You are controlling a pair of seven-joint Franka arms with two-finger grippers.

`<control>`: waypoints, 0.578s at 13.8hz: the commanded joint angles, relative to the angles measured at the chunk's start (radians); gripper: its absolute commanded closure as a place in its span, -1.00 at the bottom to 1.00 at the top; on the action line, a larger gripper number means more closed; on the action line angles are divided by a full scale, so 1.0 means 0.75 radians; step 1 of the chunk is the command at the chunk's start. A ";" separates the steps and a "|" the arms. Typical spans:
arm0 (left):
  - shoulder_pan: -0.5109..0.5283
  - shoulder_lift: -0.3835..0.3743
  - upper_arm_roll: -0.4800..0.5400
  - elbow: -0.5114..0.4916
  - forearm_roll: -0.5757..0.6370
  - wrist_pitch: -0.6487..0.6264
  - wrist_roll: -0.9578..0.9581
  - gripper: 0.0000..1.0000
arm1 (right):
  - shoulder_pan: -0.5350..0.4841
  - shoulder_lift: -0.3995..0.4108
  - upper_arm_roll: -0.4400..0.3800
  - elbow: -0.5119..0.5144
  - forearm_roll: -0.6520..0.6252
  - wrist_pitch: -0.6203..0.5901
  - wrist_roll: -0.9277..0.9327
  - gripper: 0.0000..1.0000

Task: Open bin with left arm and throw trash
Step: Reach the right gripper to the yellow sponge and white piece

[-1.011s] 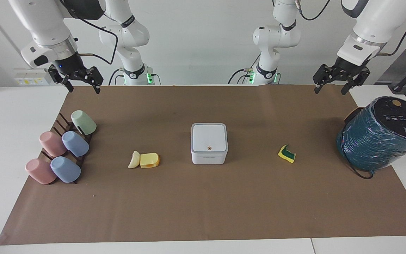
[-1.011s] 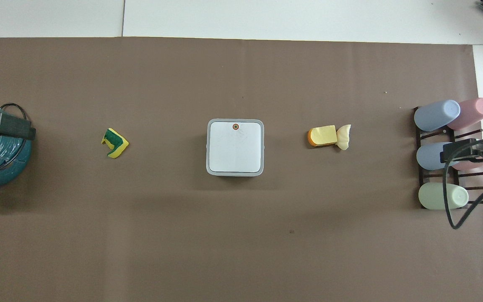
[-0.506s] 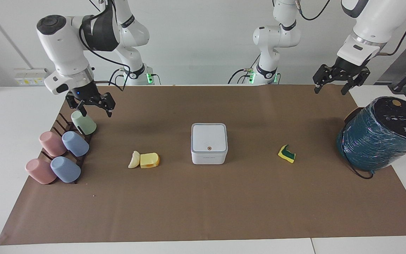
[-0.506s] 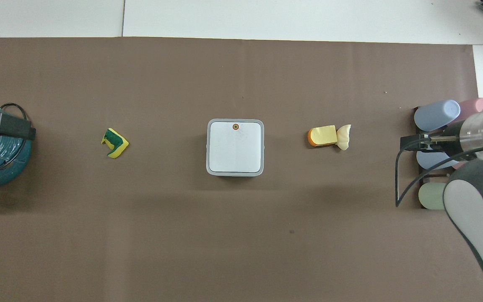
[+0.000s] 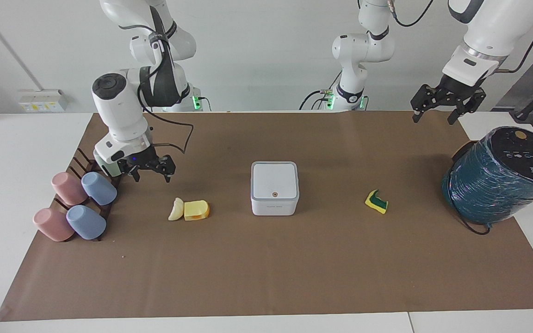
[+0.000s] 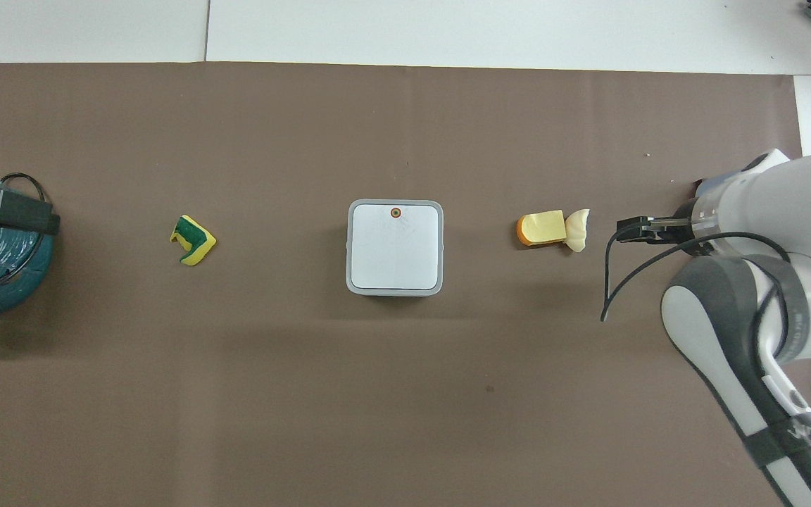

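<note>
The bin [image 5: 274, 187] stands mid-mat with its lid shut, also in the overhead view [image 6: 395, 246]. A cream crescent [image 5: 176, 209] touches a yellow chunk [image 5: 196, 210] toward the right arm's end; both show from overhead, the crescent [image 6: 577, 229] and the chunk [image 6: 541, 229]. The sponge bit [image 5: 376, 201] lies toward the left arm's end, also seen from overhead [image 6: 192, 239]. My right gripper [image 5: 152, 177] is open and empty, low over the mat between the cup rack and the two scraps. My left gripper [image 5: 433, 119] is open, raised over the mat's corner, waiting.
Several pastel cups [image 5: 81, 199] lie on a dark rack at the right arm's end. A large teal wrapped cylinder [image 5: 502, 173] with a cable stands at the left arm's end. The brown mat [image 5: 266, 268] covers most of the table.
My right arm has swung down and toward the table's middle, from above the mat's corner past the cups to just beside the cream and yellow scraps. The left arm has not moved.
</note>
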 commanded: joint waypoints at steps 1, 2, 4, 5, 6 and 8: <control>-0.015 -0.038 0.012 -0.037 0.018 -0.009 0.005 -1.00 | 0.007 0.030 -0.002 -0.050 0.015 0.098 0.025 -1.00; -0.015 -0.038 0.012 -0.037 0.018 -0.009 0.005 -1.00 | 0.007 0.052 -0.002 -0.058 0.015 0.135 0.025 -1.00; -0.015 -0.038 0.012 -0.037 0.018 -0.009 0.005 -1.00 | 0.009 0.081 -0.002 -0.073 0.015 0.202 0.031 -1.00; -0.015 -0.038 0.012 -0.041 0.018 -0.009 0.005 -1.00 | 0.009 0.093 -0.002 -0.075 0.017 0.229 0.053 -1.00; -0.015 -0.038 0.012 -0.041 0.018 -0.009 0.005 -1.00 | 0.022 0.110 0.000 -0.075 0.038 0.282 0.078 -1.00; -0.015 -0.038 0.012 -0.037 0.018 -0.009 0.005 -1.00 | 0.042 0.163 0.000 -0.071 0.150 0.409 0.072 -1.00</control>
